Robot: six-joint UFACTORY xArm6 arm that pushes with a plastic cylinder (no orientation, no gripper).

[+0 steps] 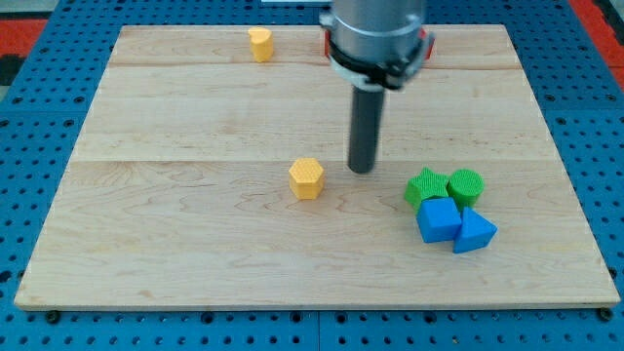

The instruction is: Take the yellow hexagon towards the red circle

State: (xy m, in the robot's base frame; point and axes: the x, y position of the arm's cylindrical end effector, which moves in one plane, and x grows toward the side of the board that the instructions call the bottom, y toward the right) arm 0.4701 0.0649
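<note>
Nearest the view's bottom, at the right of the tabletop (195, 263), a blue cube (438, 219) and blue triangle (474, 233) sit touching, with a green star (425, 185) and green cylinder (465, 184) just behind them. Near the middle lies the yellow hexagon (306, 178), with my tip (362, 171) just to its right, apart from it. There are no fingers, only the rod. At the view's top stands another yellow block (259, 44); a red block (426, 46) shows only as edges behind the arm
</note>
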